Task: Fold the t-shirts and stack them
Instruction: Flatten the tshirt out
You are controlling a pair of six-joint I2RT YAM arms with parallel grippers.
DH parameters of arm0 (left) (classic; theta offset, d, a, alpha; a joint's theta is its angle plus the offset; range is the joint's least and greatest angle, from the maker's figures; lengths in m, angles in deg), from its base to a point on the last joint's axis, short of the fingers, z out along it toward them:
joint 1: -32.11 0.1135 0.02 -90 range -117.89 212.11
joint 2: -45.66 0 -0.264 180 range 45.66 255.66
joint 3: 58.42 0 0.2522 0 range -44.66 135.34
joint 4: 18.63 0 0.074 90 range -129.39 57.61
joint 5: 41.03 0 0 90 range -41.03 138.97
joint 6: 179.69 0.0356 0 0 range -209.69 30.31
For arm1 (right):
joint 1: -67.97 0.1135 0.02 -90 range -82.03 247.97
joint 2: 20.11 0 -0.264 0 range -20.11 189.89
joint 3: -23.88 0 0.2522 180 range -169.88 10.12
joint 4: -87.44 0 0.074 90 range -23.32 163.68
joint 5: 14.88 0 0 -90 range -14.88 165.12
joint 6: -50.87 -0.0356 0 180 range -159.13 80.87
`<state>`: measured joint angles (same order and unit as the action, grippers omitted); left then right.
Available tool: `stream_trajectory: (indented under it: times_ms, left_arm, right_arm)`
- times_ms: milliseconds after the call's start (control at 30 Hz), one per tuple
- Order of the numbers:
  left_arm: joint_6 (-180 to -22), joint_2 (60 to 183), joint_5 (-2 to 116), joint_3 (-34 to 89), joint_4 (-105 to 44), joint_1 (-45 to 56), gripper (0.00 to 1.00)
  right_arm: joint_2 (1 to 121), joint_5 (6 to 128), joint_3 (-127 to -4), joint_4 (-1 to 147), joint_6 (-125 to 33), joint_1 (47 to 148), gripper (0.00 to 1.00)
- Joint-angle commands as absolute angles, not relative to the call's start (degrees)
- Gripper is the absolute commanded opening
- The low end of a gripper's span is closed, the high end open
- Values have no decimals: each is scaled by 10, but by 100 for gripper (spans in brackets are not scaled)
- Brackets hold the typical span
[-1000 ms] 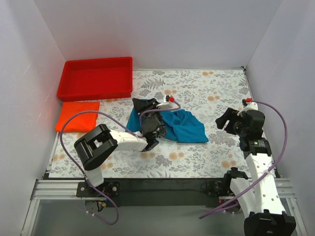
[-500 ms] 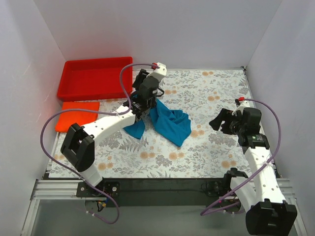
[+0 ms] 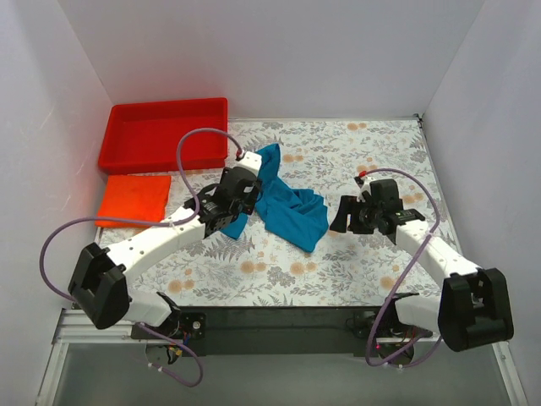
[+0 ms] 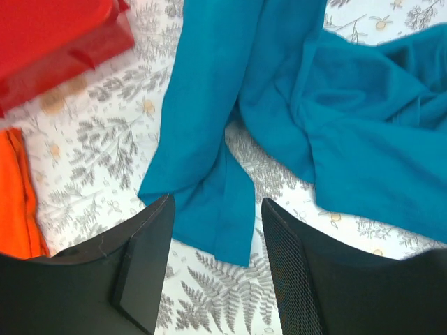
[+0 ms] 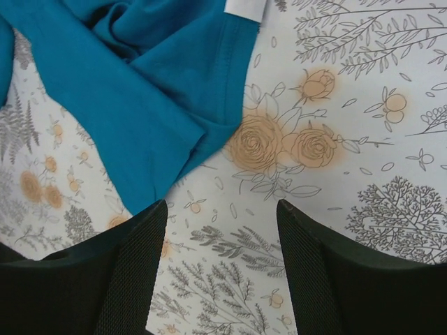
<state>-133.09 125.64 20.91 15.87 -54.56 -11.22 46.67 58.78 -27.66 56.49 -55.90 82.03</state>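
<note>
White walls (image 3: pixel 296 51); floral tablecloth (image 3: pixel 372 152); teal shirt (image 3: pixel 292 211) crumpled mid-table; red tray (image 3: pixel 165 135) far-left.

Left hand (image 4: pixel 216 209) hovers higher, jaws half open; right hand (image 5: pixel 220 209) hovers low, jaws fairly wide.

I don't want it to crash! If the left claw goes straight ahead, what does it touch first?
Probably the teal-blue shirt: its loose edge lies right ahead of the open left claw, between its fingers. How far off, the picture doesn't show.
</note>
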Motion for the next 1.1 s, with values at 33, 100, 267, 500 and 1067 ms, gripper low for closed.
stream_trajectory:
  times_ms: [33,100,267,500,1067]
  left_arm:
    - [-1410,1198,217,92,-555,-108,52]
    - [-1427,1191,208,75,-541,-100,52]
    - [-1451,1204,172,58,-538,-83,53]
    - [-1484,1247,171,61,-530,-66,53]
    - [-1508,1359,226,127,-458,-66,56]
  right_arm:
    - [527,626,-313,633,-566,828,68]
    - [573,623,-336,646,-565,837,67]
    - [677,640,-385,677,-573,859,66]
    - [785,635,-454,685,-569,873,59]
    - [728,793,-489,607,-487,813,1]
